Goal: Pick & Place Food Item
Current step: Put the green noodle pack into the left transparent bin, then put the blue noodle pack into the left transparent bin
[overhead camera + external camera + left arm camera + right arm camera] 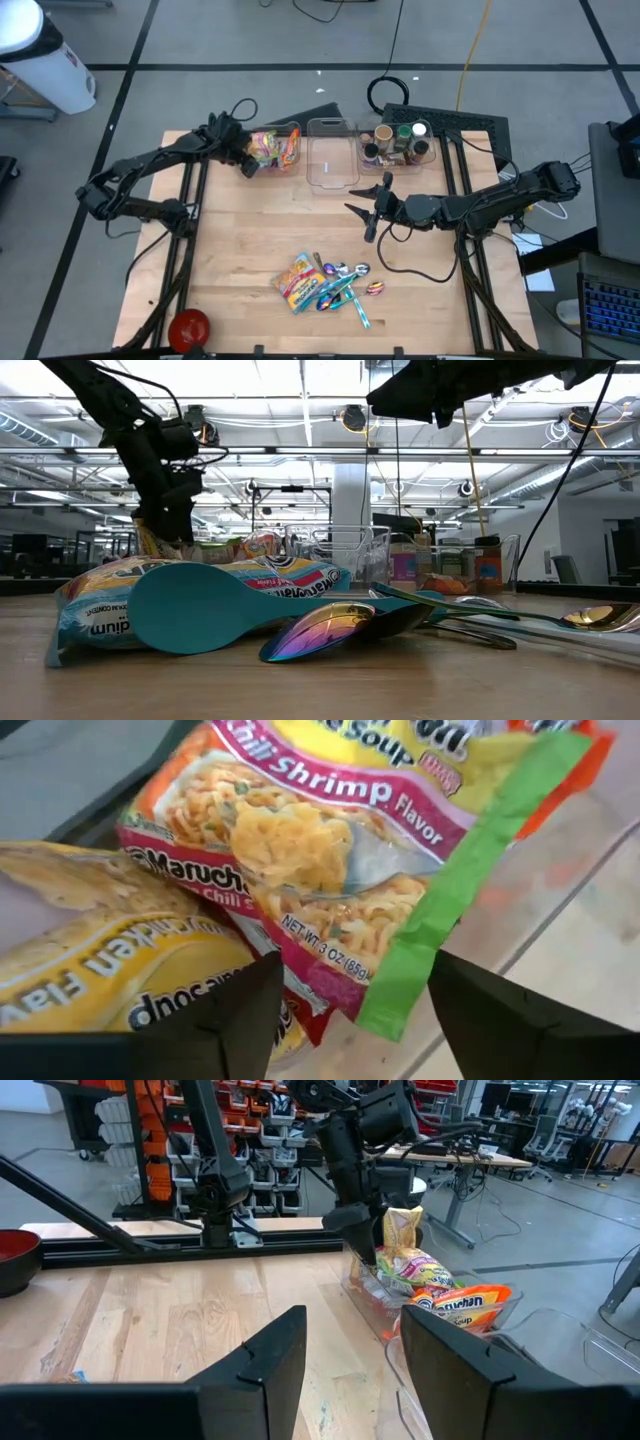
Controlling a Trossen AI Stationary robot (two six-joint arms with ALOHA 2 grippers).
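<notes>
My left claw (243,158) hangs over the far-left clear bin (290,162), fingers apart and gripping nothing; the chili shrimp noodle packet (340,840) lies in that bin on a yellow chicken packet (110,960). My right claw (372,212) waits mid-worktop, fingers parted and empty. The risk I see: the shrimp packet's green edge pokes between my left fingers, so lifting away carelessly could snag it and drag it out over the bin's wall

Left gripper (247,158) fingers (220,1020) apart
</notes>
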